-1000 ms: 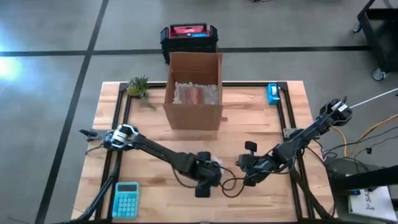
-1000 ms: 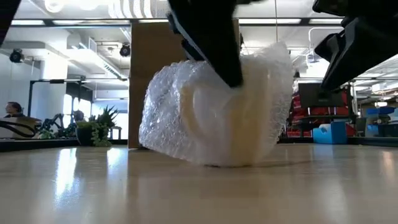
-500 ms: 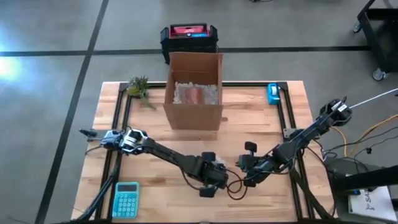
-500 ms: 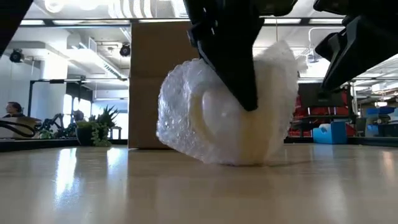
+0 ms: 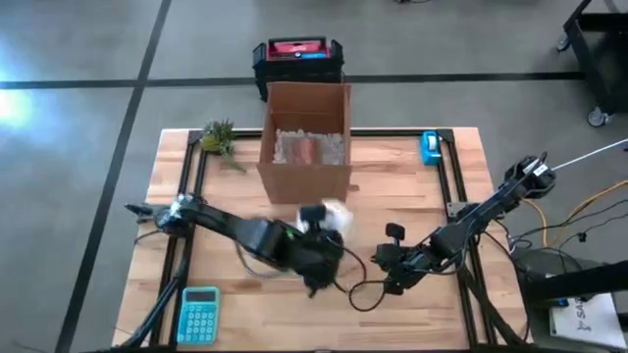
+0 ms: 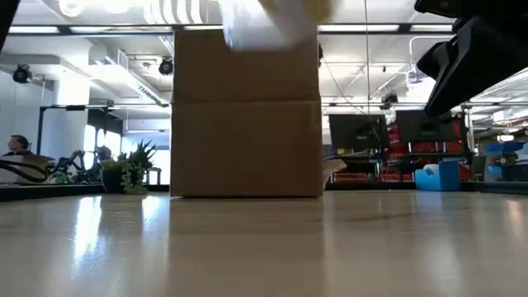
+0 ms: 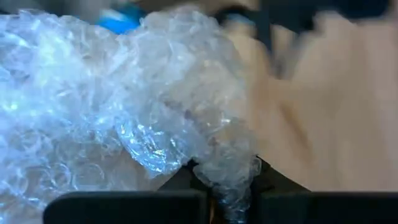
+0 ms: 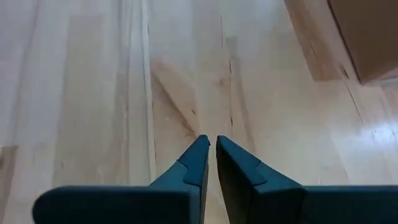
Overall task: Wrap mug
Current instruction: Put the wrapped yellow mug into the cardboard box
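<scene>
On your far left a calculator (image 5: 199,314) lies at the near corner of the table (image 5: 412,211), and a small plant (image 5: 218,137) sits at the far corner. Your left gripper (image 5: 319,227) is lifted off the wood, just in front of the cardboard box (image 5: 306,157) — its fingers are clamped on the bubble-wrapped mug (image 5: 332,213), which hangs in the air by the box's near wall. From the wrist, the wrap (image 7: 118,106) fills much of the view. Further right, your right gripper (image 8: 211,144) hovers low over bare wood, fingers nearly together, holding nothing. A blue tape dispenser (image 5: 430,147) sits by the far right edge.
</scene>
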